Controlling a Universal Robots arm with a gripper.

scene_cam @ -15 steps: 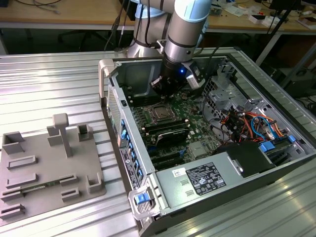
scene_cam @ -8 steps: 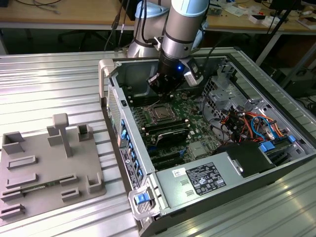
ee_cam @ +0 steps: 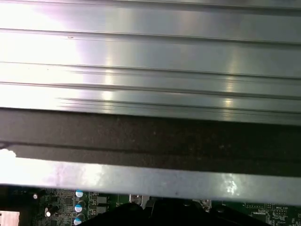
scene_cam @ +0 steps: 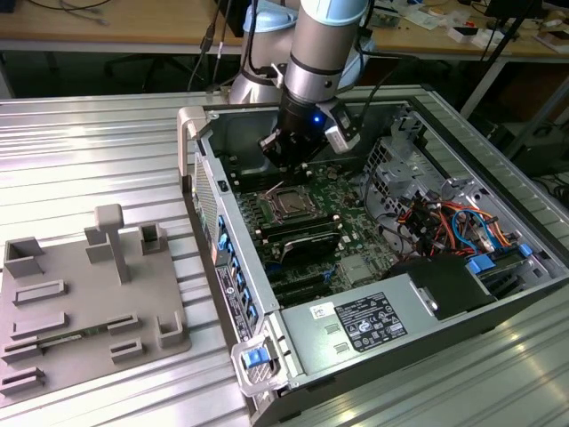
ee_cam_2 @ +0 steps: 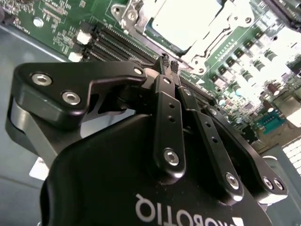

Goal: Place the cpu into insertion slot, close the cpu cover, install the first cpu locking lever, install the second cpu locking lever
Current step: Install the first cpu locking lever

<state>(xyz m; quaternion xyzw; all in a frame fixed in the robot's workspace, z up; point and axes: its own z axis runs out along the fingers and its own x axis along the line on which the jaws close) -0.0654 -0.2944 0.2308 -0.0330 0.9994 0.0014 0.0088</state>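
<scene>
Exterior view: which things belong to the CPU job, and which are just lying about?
Job: gripper, cpu, cpu cover, computer case.
Lying about: grey fixture plate, power supply, drive cables.

Matt black tool (ee_cam_2: 169, 63), dull grey metal cpu (scene_cam: 286, 204), shiny ribbed alu. table (scene_cam: 89, 151) (brushed sheen)

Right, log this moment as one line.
claw shut, empty, over motherboard | cpu seated | cpu cover looks down
</scene>
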